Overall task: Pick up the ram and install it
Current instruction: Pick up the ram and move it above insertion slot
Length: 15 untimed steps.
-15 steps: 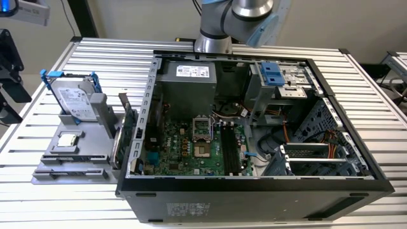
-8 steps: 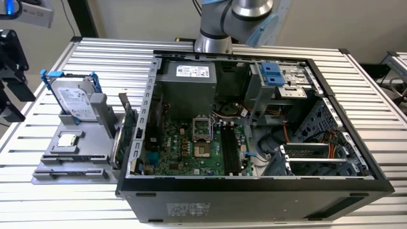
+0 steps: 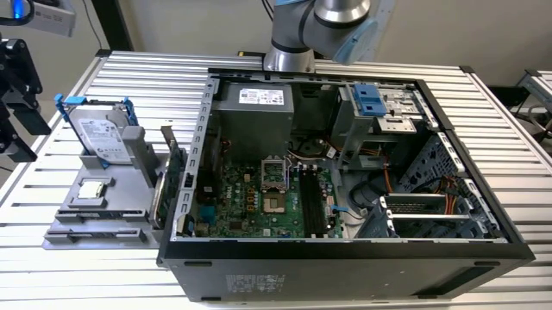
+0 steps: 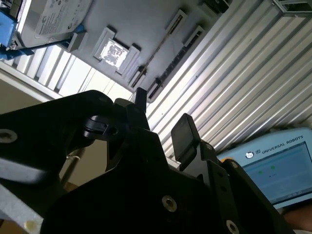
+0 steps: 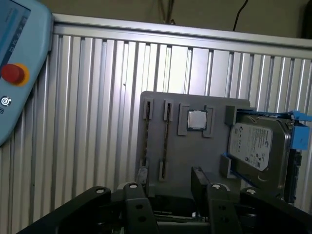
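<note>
The ram (image 5: 165, 141) is a thin dark stick standing on edge in a slot of the grey holder (image 5: 195, 146); in the second wrist view the ram (image 4: 157, 51) shows as a fine dark line. My gripper (image 5: 165, 179) is open, with nothing between its black fingers (image 5: 132, 200). It hovers a little short of the holder's slot end. In the exterior view the gripper (image 3: 19, 147) hangs at the left edge, left of the holder (image 3: 129, 206). The motherboard's long black slots (image 3: 312, 203) lie inside the open computer case (image 3: 345, 248).
The holder also carries a hard drive in a blue frame (image 3: 99, 132), a square processor (image 3: 92, 189) and an upright green card (image 3: 169, 174). The ribbed metal table (image 3: 52, 271) surrounds everything. A blue teach pendant (image 5: 19, 63) lies on the table beyond the holder.
</note>
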Each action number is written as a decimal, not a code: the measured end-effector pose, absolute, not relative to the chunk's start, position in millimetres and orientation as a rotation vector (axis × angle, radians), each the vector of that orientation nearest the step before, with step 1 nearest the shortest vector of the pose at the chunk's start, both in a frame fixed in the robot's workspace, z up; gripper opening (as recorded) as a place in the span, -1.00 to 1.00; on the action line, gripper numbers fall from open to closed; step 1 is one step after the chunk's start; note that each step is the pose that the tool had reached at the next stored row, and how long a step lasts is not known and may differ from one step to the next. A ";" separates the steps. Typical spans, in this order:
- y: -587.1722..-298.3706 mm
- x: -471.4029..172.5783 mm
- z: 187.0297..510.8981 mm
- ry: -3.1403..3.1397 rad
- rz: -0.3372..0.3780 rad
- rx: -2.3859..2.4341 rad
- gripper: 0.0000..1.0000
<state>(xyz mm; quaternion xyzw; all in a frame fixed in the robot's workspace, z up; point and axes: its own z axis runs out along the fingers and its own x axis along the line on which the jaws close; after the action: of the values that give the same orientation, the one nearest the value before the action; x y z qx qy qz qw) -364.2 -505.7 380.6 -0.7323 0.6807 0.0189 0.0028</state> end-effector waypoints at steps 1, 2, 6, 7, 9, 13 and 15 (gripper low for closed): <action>-505.7 -364.2 380.7 2.135 0.059 -2.297 1.00; -505.7 -364.2 380.2 2.135 0.059 -2.297 1.00; -505.7 -364.2 376.3 2.134 0.059 -2.297 1.00; -505.7 -364.2 375.3 2.134 0.059 -2.296 1.00; -505.7 -364.2 374.0 2.134 0.059 -2.297 1.00; -505.7 -364.2 369.7 2.134 0.058 -2.296 1.00; -505.7 -364.2 366.5 2.133 0.057 -2.295 1.00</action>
<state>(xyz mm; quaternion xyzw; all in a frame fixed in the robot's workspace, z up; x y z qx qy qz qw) -364.2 -505.7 366.5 -0.7324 0.6807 0.0181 0.0037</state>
